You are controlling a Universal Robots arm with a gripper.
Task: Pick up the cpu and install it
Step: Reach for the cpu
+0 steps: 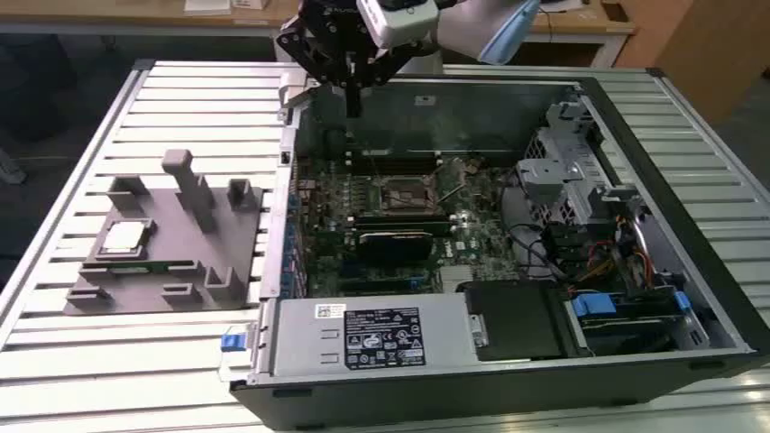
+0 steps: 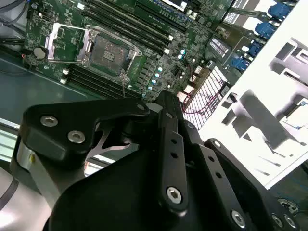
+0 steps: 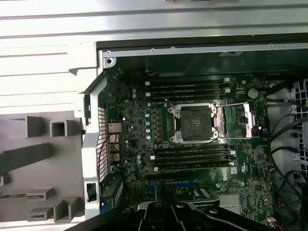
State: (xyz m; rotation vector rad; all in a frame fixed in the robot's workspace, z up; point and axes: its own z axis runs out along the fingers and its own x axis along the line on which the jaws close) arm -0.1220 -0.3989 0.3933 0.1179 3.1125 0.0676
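Note:
In the exterior view the cpu (image 1: 124,236), a small silvery square chip, lies flat on the grey tray (image 1: 144,293) on the view's left, beside the open computer case. My gripper (image 1: 352,101) hangs over the far wall of the case, well away from the cpu, with its fingers together and nothing between them. The silver-framed motherboard socket (image 1: 407,193) sits mid-board. In both wrist views the socket (image 3: 195,123) (image 2: 109,52) is empty with its metal load plate (image 3: 237,120) swung open. The gripper's black linkage (image 2: 163,144) is in the foreground of the second wrist view.
A thin green memory stick (image 1: 135,266) rests in the tray, which has several upright posts (image 1: 193,185). Inside the case are a drive cage (image 1: 565,171), cables (image 1: 601,262), a black fan shroud (image 1: 517,316) and the power supply (image 1: 373,338). The slatted metal table (image 1: 108,388) surrounds everything.

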